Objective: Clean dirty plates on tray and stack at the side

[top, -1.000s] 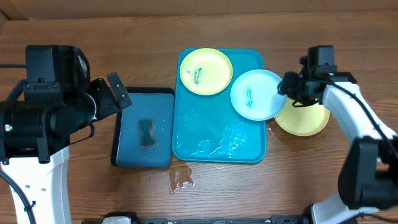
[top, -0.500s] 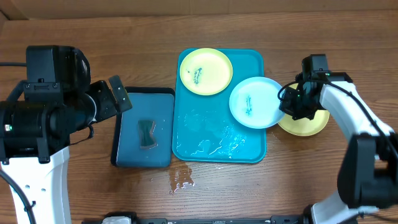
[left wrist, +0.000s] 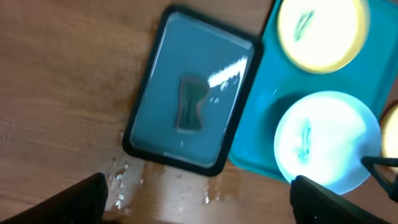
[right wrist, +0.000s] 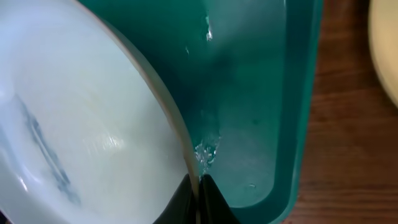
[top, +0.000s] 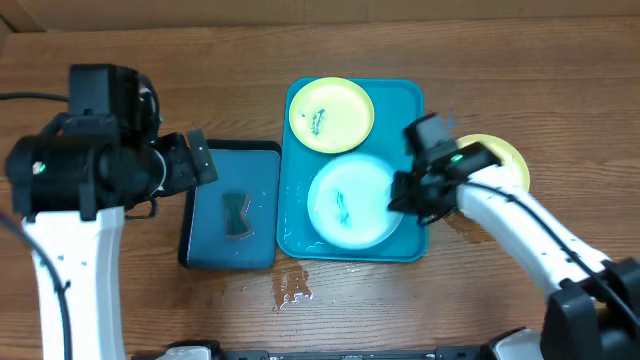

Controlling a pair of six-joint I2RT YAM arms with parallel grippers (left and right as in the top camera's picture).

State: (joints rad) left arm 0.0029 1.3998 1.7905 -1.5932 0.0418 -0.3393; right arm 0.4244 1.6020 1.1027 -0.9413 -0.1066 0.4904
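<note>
Starting at the far left, the left tool (top: 192,160) hangs over the wooden desk (top: 120,60) with its fingers spread wide and nothing between them, so it's fully released. Right next to that tool, on its right side, sits the dark teal tray (top: 210,235) with the black rim. A small dark hourglass-shaped piece (top: 237,214) lies in the middle of it. Further right of the left tool and nearer the robot, a puddle (top: 292,288) of water sits on the desk. Next comes the turquoise tray (top: 300,235), pushed up beside the dark one. I honestly can't tell if the rims touch. Its floor looks wet and shiny. A yellow-green plate (top: 331,115) with a dark smudge sits in the tray's far end, ahead and to the left of the right tool (top: 408,200). The light blue plate (top: 350,200) is in the tray's near half, immediately left of the right tool, also with a bluish smear in its whitish centre. The right tool is clenched on that plate's right rim. The wrist view shows the fingertips pinched together right on the edge, with the tray wall just beyond. Past the tray's right side, just right of the tool, a second yellow-green plate (top: 500,160) rests on the desk, partly hidden by the arm.
</note>
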